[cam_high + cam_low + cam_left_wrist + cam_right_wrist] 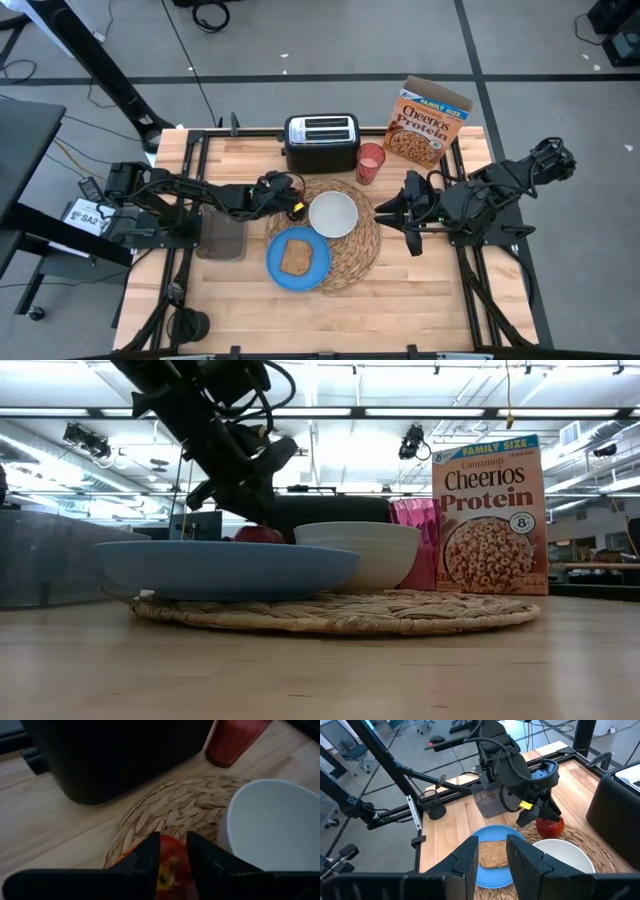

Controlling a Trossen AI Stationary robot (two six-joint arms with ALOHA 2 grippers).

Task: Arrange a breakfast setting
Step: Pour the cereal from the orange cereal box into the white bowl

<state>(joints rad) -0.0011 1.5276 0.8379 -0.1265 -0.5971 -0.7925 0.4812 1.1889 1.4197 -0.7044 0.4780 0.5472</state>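
Centre frame, we see the left gripper [296, 208] just above the red apple [550, 826] on the placemat [362, 250].

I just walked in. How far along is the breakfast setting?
Done: bowl and plate with toast sit on the placemat; cup and Cheerios box stand behind. In hand: left gripper at the apple. No spoon visible. Right gripper waits.

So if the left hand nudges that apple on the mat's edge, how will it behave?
The red apple is round, so it could roll, though the woven placemat probably damps that. It looks firm, unlikely to deform under the left hand.
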